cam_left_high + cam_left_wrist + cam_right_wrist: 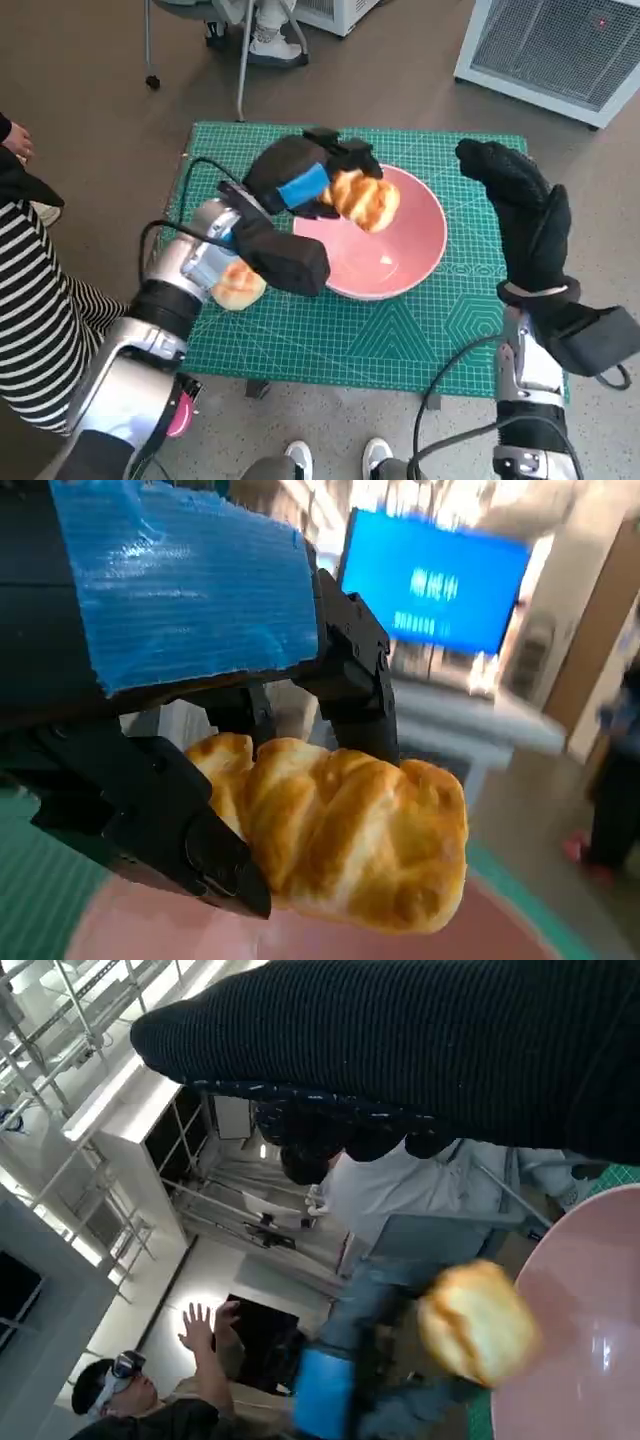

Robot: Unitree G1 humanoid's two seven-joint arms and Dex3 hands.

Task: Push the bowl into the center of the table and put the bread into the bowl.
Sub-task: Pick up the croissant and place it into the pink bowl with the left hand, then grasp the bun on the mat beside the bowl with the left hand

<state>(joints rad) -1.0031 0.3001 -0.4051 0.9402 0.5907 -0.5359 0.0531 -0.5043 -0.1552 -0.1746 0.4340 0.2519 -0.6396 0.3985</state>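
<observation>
A pink bowl (pixel 400 262) sits on the green mat (pixel 330 340), a little right of the mat's middle. My left hand (pixel 305 180) grips a golden twisted bread (pixel 365 200) and holds it over the bowl's far left part, clear of the bottom. In the left wrist view the black fingers (pixel 355 670) clamp the bread (pixel 350 830) above the pink bowl (pixel 140 935). A second bread roll (pixel 238 286) lies on the mat left of the bowl, half hidden by my left forearm. My right hand (pixel 522 205) is raised beside the bowl's right rim, holding nothing.
A person in striped clothing (pixel 30 300) sits close at the table's left. Chair legs (pixel 240 60) and a white cabinet (pixel 560 45) stand beyond the far edge. Shoes (pixel 300 460) show at the near edge. The right wrist view shows a person with a headset (pixel 150 1400).
</observation>
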